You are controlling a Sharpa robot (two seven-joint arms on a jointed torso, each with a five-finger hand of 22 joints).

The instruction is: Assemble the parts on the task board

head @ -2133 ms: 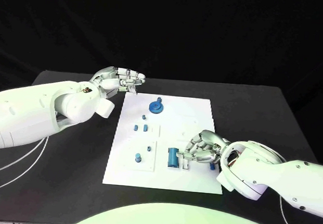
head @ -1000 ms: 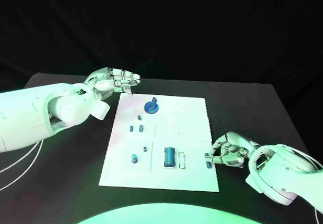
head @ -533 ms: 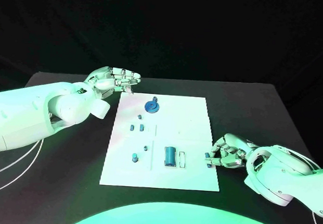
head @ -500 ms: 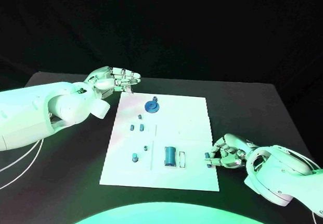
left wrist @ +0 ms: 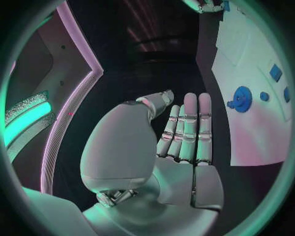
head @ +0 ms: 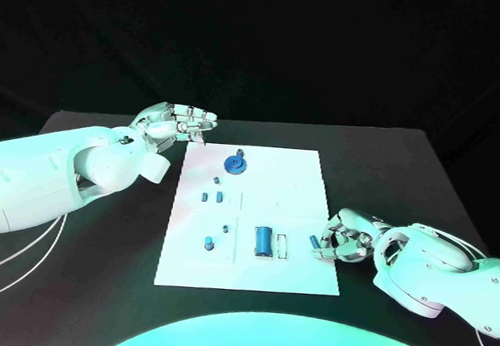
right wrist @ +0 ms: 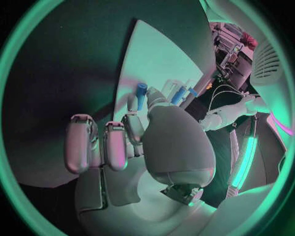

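Pinching small blue peg (head: 315, 243) w/ right hand (head: 350, 238) at task board (head: 295, 189) 4 o'clock edge. Holding left hand (head: 182, 122) empty, fingers straight and together, off board's 11 o'clock corner.

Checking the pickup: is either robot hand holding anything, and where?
The right robot hand pinches a small blue peg by one end; the left robot hand holds nothing.

Robot lab, black-draped table (head: 390, 164), white task board (head: 284, 184)

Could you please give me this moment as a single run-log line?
left hand: open, off task board's far left corner | right hand: pinches small blue peg at board's right edge | gear: on board
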